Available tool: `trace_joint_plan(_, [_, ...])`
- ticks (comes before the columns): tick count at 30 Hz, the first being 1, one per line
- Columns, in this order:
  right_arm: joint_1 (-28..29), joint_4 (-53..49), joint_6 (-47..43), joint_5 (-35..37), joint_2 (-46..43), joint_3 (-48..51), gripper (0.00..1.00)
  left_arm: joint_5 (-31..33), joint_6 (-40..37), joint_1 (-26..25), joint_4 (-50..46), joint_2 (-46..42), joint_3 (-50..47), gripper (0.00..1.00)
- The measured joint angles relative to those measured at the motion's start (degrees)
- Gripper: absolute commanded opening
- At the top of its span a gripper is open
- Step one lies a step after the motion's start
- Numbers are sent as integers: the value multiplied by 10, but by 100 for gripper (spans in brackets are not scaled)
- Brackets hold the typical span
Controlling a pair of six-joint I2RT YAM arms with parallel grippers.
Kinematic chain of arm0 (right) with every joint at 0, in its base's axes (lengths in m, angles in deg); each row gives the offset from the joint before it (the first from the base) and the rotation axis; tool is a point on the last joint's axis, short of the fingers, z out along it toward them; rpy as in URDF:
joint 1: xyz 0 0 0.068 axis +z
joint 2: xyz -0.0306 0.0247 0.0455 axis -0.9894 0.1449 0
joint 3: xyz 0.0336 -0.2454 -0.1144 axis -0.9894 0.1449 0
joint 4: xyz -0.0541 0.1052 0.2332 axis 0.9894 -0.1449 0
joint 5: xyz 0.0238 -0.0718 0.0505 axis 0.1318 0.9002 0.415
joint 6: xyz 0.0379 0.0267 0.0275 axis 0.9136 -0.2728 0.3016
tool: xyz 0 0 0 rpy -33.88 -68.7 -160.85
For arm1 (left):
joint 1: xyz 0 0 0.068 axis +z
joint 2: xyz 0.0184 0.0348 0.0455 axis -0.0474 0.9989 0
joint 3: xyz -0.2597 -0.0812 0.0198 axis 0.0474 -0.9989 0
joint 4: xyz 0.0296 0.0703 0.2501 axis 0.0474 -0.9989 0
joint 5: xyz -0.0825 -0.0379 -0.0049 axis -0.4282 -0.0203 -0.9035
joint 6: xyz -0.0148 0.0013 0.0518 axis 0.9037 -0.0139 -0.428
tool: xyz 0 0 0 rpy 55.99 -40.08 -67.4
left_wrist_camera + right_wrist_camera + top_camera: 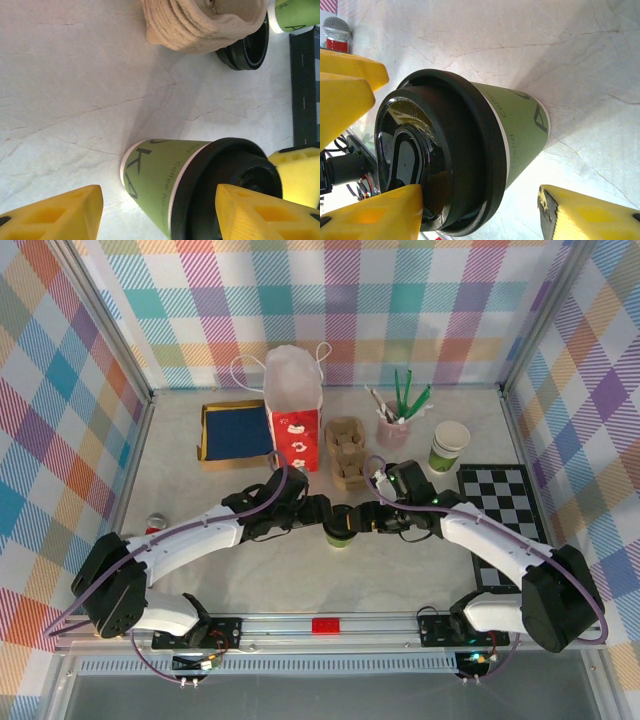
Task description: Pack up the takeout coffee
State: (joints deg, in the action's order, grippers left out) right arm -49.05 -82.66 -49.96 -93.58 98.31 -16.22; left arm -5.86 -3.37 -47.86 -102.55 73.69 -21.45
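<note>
Bright, even overhead light; the olive-green paper coffee cup (155, 180) shadows the pale marbled surface (65, 90) softly; glare streaks its black lid (445, 150).

A navy-lined tray (236, 432) lies back left. Pulp carriers (347, 452) sit mid-table, a loose black lid (250, 47) beside them; farther right are a pink pot of stirrers (392, 430), a lidless cup stack (449, 447) and a checkered mat (500, 510)

Lab robot cell: plaid backdrop (420, 300), aluminium frame (280, 624), marble-look table (180, 485)

Both arms reaching inward, left end effector (325, 516) and right end effector (367, 520) face-to-face, fingers spread
</note>
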Motion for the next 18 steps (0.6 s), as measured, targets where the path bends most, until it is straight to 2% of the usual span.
trace_joint_plan(18, [0,-44,-4,-4,5,-32,70,1,-7,-2,-25,-32,0,62])
